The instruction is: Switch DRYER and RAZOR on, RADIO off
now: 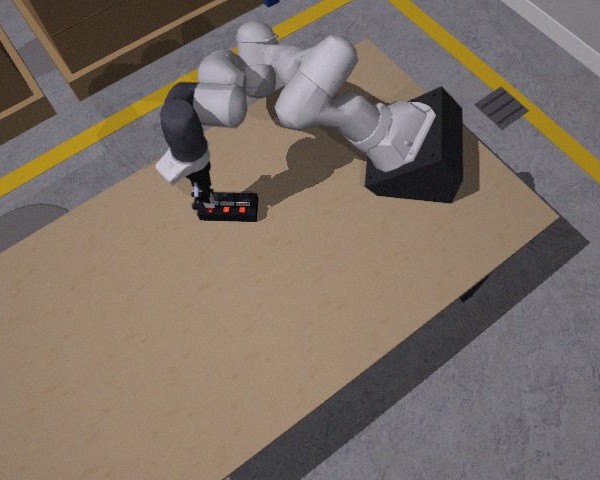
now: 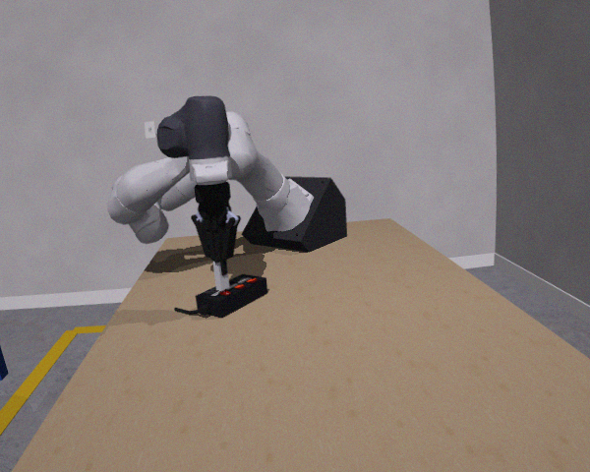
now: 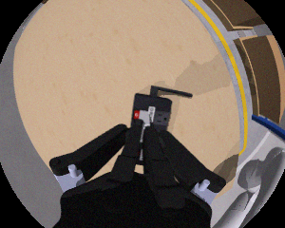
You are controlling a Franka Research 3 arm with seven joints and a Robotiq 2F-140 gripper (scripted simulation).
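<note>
The black power strip point(image 1: 232, 218) point(image 2: 232, 303) point(image 3: 153, 101) lies flat on the table, switches up. Its cord-end switch point(image 1: 210, 210) point(image 2: 225, 293) point(image 3: 136, 114) looks darker red. The middle switch point(image 1: 226, 209) point(image 2: 239, 286) and the far-end switch point(image 1: 242, 210) point(image 2: 252, 279) look bright orange-red. The labels are too small to read, and switch tilt is unclear. My gripper point(image 1: 209, 204) point(image 2: 223, 287) point(image 3: 142, 117) is shut and empty, pointing down, its pale fingertips at or just above the cord-end switch. Contact cannot be told. In the wrist view the fingers hide the other switches.
A short black cord point(image 2: 186, 311) point(image 3: 173, 92) leaves the strip's end away from the robot base. The black base block point(image 1: 419, 178) point(image 2: 325, 218) stands on the wooden table point(image 1: 290, 310) point(image 2: 335, 355). Wooden crates point(image 1: 75, 85) are on the floor beyond the table's edge.
</note>
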